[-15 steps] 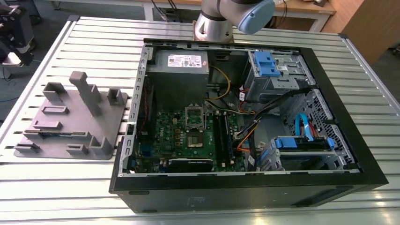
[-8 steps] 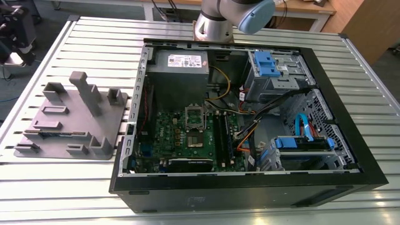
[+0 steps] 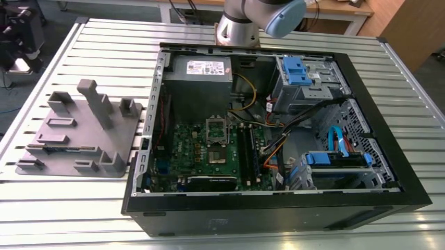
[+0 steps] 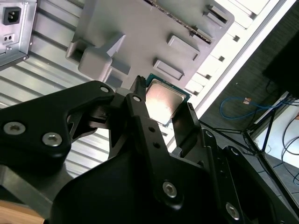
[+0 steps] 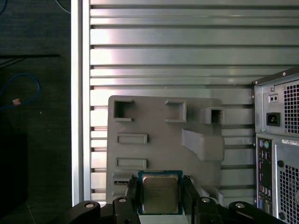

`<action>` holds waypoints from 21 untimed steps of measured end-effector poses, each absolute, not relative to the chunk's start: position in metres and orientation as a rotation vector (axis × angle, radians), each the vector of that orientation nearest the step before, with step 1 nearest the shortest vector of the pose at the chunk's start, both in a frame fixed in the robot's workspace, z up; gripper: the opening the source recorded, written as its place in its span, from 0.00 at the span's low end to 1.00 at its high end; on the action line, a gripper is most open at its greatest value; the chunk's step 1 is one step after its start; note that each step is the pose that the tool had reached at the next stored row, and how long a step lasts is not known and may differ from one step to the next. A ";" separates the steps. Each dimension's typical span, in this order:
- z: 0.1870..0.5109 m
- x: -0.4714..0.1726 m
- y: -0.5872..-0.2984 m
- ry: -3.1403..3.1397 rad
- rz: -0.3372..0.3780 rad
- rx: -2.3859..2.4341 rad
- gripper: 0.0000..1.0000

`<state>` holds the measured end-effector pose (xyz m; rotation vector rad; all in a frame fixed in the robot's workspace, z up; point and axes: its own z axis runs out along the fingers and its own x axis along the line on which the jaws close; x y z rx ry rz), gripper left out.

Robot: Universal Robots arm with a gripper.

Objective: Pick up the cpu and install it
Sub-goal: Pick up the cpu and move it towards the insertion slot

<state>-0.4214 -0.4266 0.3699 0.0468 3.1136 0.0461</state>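
The carry likely goes best with the chip kept level and the squeeze light, lest it tilt or slip. The gripper (image 5: 161, 190) has its fingers closed on two opposite edges of the cpu (image 5: 161, 196), metal top upward, above an edge of the grey tray (image 5: 159, 140). The wrist faces straight down at the slatted table (image 5: 163, 46).
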 end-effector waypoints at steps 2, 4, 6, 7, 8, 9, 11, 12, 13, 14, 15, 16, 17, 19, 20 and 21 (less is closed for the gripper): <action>0.370 -0.420 -0.427 3.114 0.046 0.047 0.47; 0.370 -0.418 -0.427 3.114 0.046 0.047 0.47; 0.370 -0.417 -0.427 3.114 0.046 0.047 0.47; 0.370 -0.416 -0.427 3.114 0.046 0.047 0.47; 0.370 -0.415 -0.427 3.114 0.046 0.047 0.47; 0.370 -0.415 -0.427 3.114 0.046 0.047 0.47; 0.370 -0.413 -0.427 3.114 0.046 0.047 0.47; 0.370 -0.412 -0.427 3.114 0.046 0.047 0.47; 0.370 -0.412 -0.427 3.114 0.046 0.047 0.47; 0.370 -0.411 -0.427 3.114 0.046 0.047 0.47; 0.370 -0.410 -0.427 3.114 0.046 0.047 0.47; 0.370 -0.409 -0.427 3.114 0.046 0.047 0.47; 0.370 -0.409 -0.427 3.114 0.046 0.047 0.47; 0.370 -0.407 -0.427 3.114 0.046 0.047 0.47; 0.370 -0.407 -0.427 3.114 0.046 0.047 0.47; 0.370 -0.406 -0.427 3.114 0.046 0.047 0.47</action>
